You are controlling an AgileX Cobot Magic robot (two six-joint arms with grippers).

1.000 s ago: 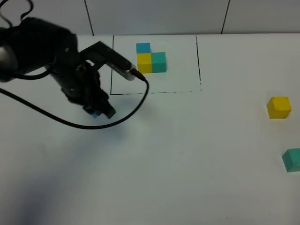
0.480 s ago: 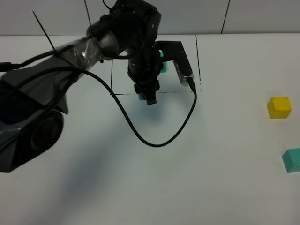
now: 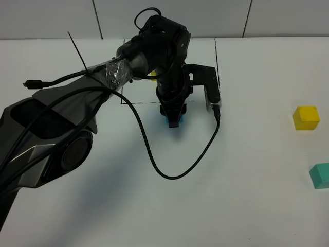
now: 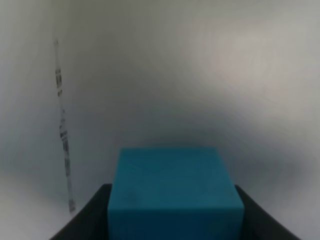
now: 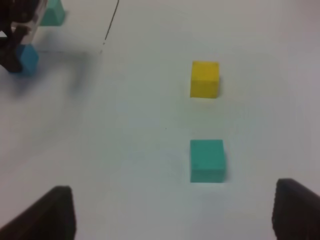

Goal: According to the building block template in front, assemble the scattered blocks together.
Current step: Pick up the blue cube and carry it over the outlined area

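Observation:
My left gripper is shut on the blue block, just in front of the black rectangle's front line. In the left wrist view the blue block fills the space between the dark fingers, close over the white table. The left arm hides most of the template in the high view; its teal cube shows in the right wrist view. The yellow block and teal block lie far right. My right gripper stands open, short of the teal block and yellow block.
The left arm's black cable loops over the table in front of the rectangle. The rectangle's right line runs toward the back wall. The teal block lies at the right edge of the high view.
The left arm has swung right with the blue block, from left of the rectangle to just in front of its front line, and now covers the template. The other blocks have not moved.

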